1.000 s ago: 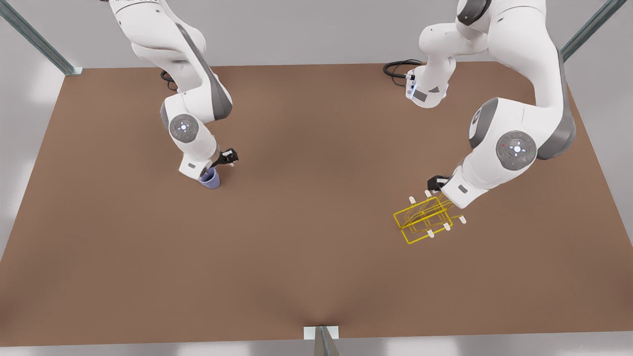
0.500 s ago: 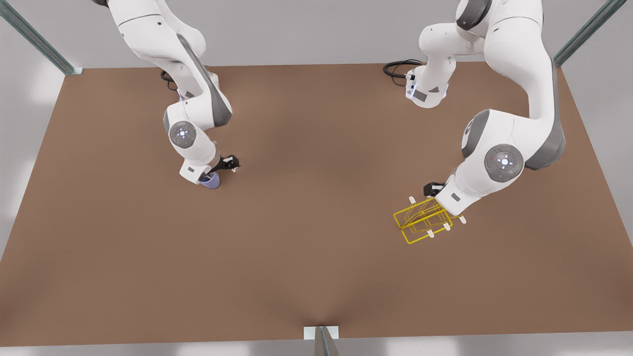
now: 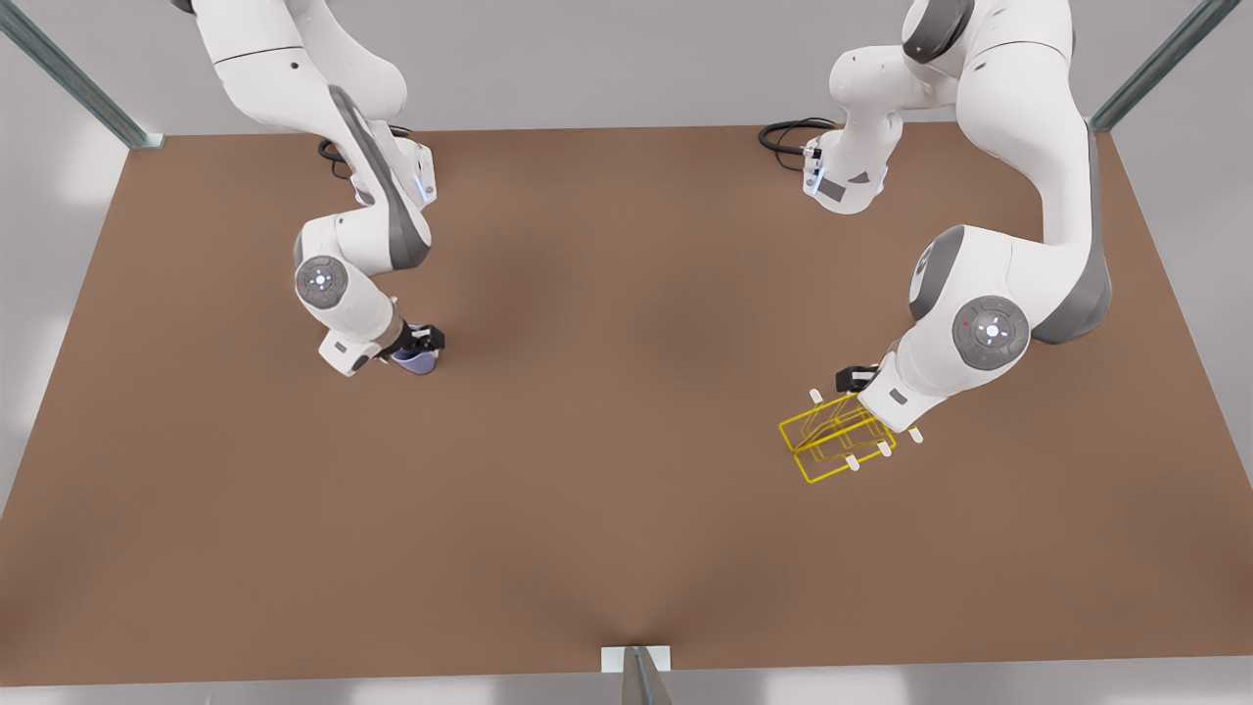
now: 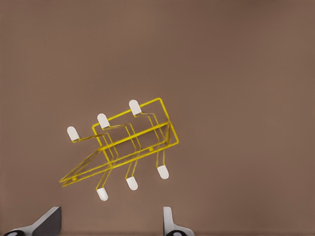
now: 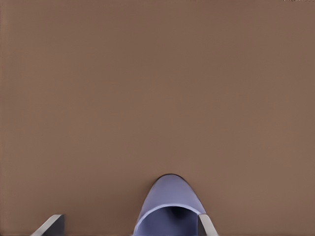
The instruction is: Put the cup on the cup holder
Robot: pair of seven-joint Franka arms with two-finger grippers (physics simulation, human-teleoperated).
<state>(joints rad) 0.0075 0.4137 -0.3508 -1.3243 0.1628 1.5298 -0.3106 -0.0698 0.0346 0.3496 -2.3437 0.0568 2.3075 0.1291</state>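
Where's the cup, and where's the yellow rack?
Cup (image 5: 170, 204): right wrist view, on its lavender side wall.
Rack (image 4: 147, 129): left wrist view, on a yellow wire near its middle.

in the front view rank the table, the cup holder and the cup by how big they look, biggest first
1. Table, by far.
2. Cup holder, under the left gripper.
3. Cup, at the right gripper; the arm hides part of it, so its look is understated.

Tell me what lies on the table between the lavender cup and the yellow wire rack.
Nothing: front view shows bare brown table between lavender cup and yellow wire rack.
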